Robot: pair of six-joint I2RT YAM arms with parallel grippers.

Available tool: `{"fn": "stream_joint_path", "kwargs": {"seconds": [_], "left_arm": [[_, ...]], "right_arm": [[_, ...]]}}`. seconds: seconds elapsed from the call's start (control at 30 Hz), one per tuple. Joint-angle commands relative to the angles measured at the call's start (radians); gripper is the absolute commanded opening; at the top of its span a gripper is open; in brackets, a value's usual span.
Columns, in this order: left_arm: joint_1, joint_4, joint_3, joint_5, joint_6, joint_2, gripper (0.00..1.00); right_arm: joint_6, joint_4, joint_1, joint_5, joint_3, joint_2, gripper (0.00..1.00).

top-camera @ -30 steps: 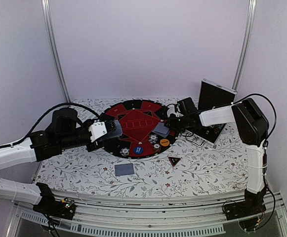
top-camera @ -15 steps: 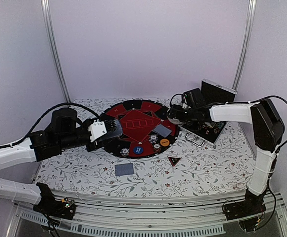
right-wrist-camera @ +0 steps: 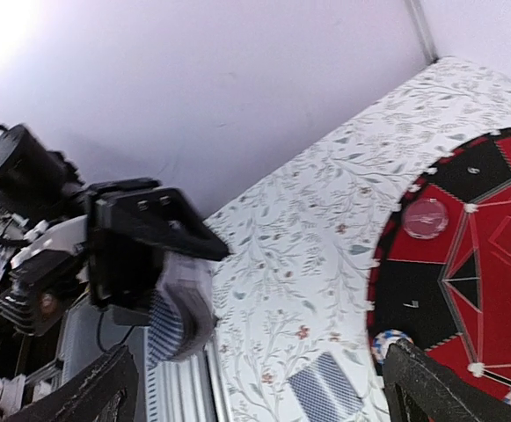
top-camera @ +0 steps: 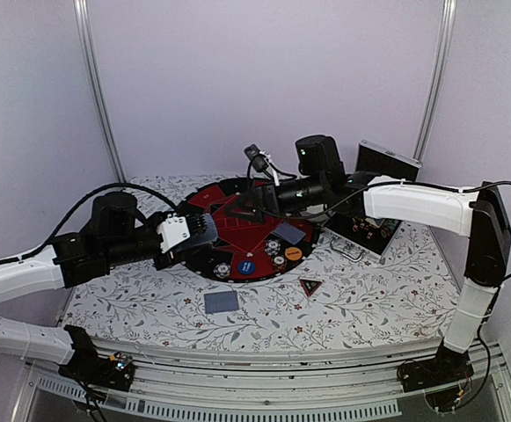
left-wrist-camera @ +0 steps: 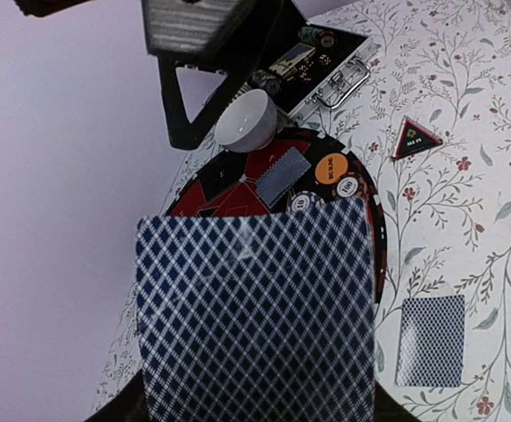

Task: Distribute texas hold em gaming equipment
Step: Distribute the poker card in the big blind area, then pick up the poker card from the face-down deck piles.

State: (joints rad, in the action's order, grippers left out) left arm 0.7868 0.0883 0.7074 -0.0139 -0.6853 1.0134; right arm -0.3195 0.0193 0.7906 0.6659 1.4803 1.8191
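Over the round mat (top-camera: 257, 230), the right pincer (top-camera: 242, 209) gapes empty while the left pincer (top-camera: 193, 236) clutches a card deck (left-wrist-camera: 255, 316).

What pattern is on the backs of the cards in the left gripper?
Dark blue-and-white diamond lattice on the cards; the left wrist view shows it best.

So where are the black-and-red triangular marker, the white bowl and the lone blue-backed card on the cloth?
Black-and-red triangular marker (top-camera: 310, 286): top view, its centre.
White bowl (left-wrist-camera: 246, 121): left wrist view, outer wall.
Lone blue-backed card (top-camera: 222, 301): top view, middle of its back.
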Motion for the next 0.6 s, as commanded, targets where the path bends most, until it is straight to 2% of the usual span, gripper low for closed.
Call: {"fn": "stream_joint_path", "kwargs": {"seconds": [0.0,0.33,0.57], "left_arm": [[-0.005,-0.035,-0.003,-0.007,-0.004,-0.011,0.53],[-0.005,-0.033,-0.003,-0.01,-0.003,-0.016,0.53],[-0.005,-0.037,-0.006,-0.011,-0.003,-0.022,0.53]], "right_arm": [[0.01,-0.018,0.056,0.133,0.064,0.058,0.99],[-0.061,-0.018,0.095,0.099,0.204,0.228,0.99],[-0.04,0.102,0.091,-0.054,0.235,0.232,1.0]]}}
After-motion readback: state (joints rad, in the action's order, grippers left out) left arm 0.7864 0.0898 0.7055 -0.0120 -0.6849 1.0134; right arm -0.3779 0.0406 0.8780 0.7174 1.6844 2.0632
